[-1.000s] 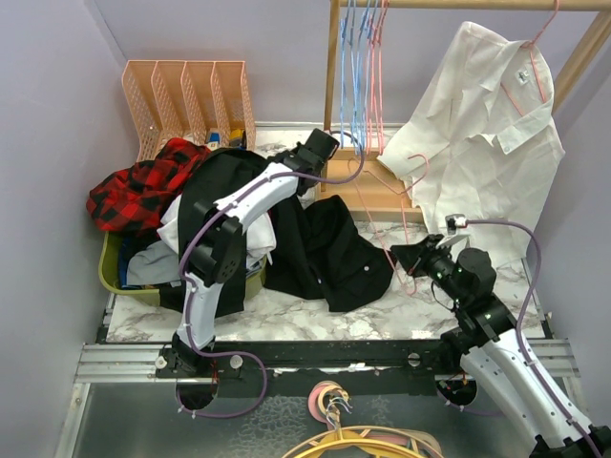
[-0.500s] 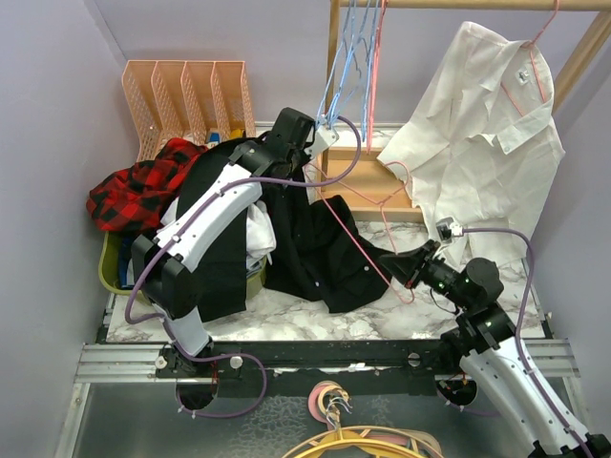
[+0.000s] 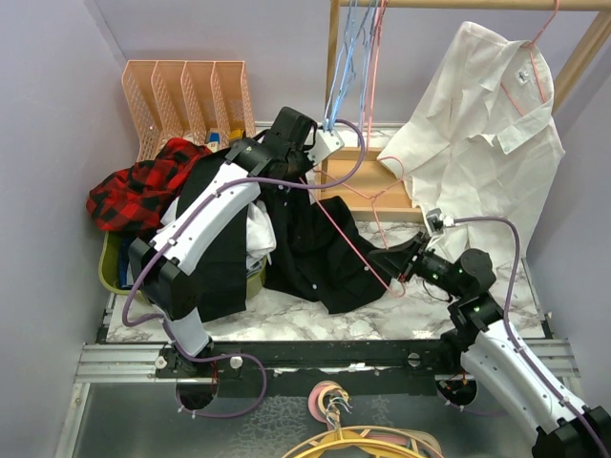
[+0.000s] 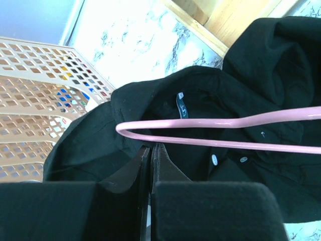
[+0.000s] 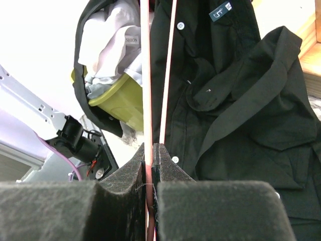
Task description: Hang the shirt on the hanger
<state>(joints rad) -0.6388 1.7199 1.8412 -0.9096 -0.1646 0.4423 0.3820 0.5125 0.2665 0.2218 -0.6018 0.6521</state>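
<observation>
The black shirt (image 3: 325, 250) hangs from my left gripper (image 3: 279, 172) and trails onto the marble table. In the left wrist view the gripper (image 4: 150, 147) is shut on the shirt's fabric (image 4: 200, 98) just below the collar label. The rounded end of the pink hanger (image 4: 200, 122) lies across the collar opening, just past the fingertips. My right gripper (image 3: 393, 260) is shut on the hanger (image 3: 348, 239) at its lower corner. In the right wrist view its gripper (image 5: 149, 148) pinches the corner, from which two wires run up, one of them along the shirt's button placket (image 5: 235, 100).
A green bin (image 3: 113, 275) of clothes with a red plaid garment (image 3: 143, 186) sits at the left, a peach file rack (image 3: 186, 95) behind it. A white shirt (image 3: 487, 134) and blue hangers (image 3: 346, 57) hang from the wooden rail; its wooden base (image 3: 368, 186) lies behind the shirt.
My left gripper has swung up and back, lifting the shirt's collar off the table. My right gripper has moved left with the hanger, bringing its far end up to the collar.
</observation>
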